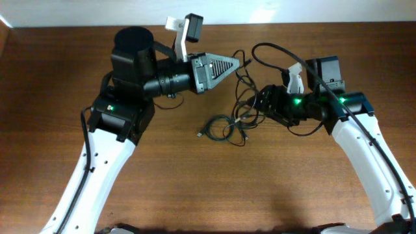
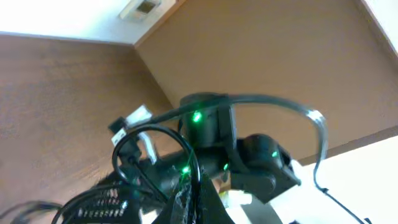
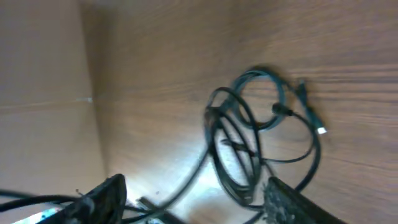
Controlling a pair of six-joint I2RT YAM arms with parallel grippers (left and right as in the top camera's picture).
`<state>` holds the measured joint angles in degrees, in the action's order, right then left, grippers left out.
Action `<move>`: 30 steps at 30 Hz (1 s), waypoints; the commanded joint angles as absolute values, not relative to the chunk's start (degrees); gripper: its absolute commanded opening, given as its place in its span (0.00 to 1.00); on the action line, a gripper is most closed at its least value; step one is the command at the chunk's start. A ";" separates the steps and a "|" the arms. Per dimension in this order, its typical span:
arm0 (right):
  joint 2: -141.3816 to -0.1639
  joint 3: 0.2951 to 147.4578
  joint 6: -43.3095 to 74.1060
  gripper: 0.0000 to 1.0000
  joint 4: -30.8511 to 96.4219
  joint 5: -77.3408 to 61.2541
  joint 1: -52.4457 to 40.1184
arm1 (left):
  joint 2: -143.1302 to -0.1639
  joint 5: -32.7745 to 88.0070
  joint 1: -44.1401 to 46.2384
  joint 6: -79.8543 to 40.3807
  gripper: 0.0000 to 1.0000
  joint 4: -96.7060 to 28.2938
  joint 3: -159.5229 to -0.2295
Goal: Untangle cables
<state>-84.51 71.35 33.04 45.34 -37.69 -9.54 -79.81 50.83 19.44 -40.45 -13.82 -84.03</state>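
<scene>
The cables (image 1: pixel 224 127) lie as a loose knotted coil on the table (image 1: pixel 162 188), a little right of the centre of the overhead frame, with one small plug end pointing to the left; from the coil a thin strand climbs toward the upper middle of the frame. The left gripper (image 1: pixel 238 61) is there with its jaws pressed together; in the left wrist view a thin cord rises in a loop from the closed tips, so I judge that it pinches this strand (the contact itself is partly hidden). The right gripper (image 3: pixel 198 202) hangs just right of the coil in the overhead view; its jaws stand well apart and hold nothing, and in its own camera the loops lie on the wood just beyond the two fingers.

The step in hand seems to be a second grasp, for pulling the coil open. To do it well, the right gripper should come down on one single loop at the near edge of the coil, not on a crossing of several cords; it should close fully before any pull; then the arms should part slowly and low, so that the knot loosens and does not tighten. The thick arm cable (image 2: pixel 273 99) must be left out of the grasp.
</scene>
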 commanded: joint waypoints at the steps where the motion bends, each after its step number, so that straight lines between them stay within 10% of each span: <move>1: -84.82 71.90 33.23 0.73 45.80 -33.52 -9.87 | -78.24 57.41 19.35 -42.19 0.00 -4.80 -85.30; 10: -85.43 71.90 33.28 0.73 45.56 -28.67 -9.93 | -78.24 60.34 19.35 -57.01 0.00 3.44 -85.30; 30: -85.89 71.90 28.75 0.73 46.72 -45.87 -8.84 | -79.05 53.28 19.35 -48.80 0.00 0.82 -85.30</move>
